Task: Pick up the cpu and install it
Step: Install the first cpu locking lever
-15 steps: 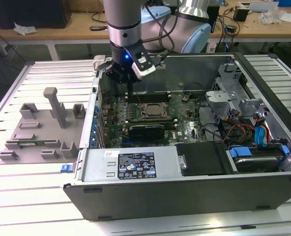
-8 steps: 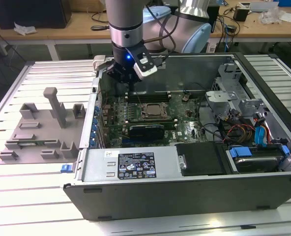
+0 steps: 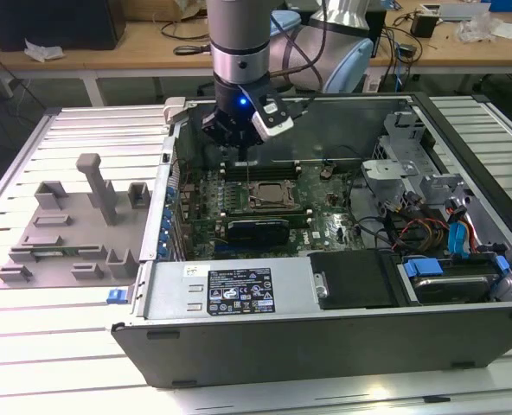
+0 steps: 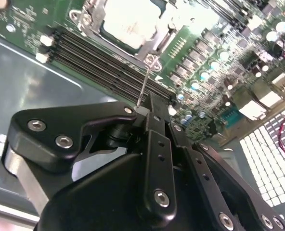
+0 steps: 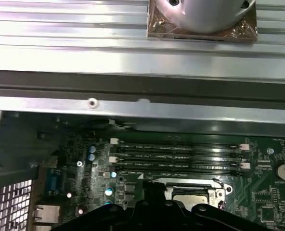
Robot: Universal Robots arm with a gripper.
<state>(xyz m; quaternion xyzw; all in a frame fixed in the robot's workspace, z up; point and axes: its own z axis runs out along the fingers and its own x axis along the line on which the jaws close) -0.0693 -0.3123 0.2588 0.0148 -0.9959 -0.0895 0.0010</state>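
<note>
cpu (image 4: 130,21): seated flat in the socket on the motherboard (image 3: 325,203), silver top up; seen also in the exterior view (image 3: 269,196), and partly in the first wrist view (image 5: 190,196).
socket frame (image 4: 92,12): metal edges around the cpu, touching its rim.
lever (image 4: 143,84): thin metal rod, raised at a tilt from a corner of the socket frame up to the fingertips.
gripper (image 4: 149,107): above the socket, just off the cpu's edge (image 3: 241,154); fingers closed tight together on the lever's upper end, nothing else in hold.
memory slots (image 5: 176,156): long dark rows just beside the socket, between it and the case wall.
black card (image 3: 258,230): long, standing on the board on the socket's other side.
computer case (image 3: 239,341): lying open, side panel off, on the slatted table (image 3: 48,346).
grey fixture (image 3: 66,233): on the table beside the case, toward the exterior view's left, well apart from the gripper.
</note>
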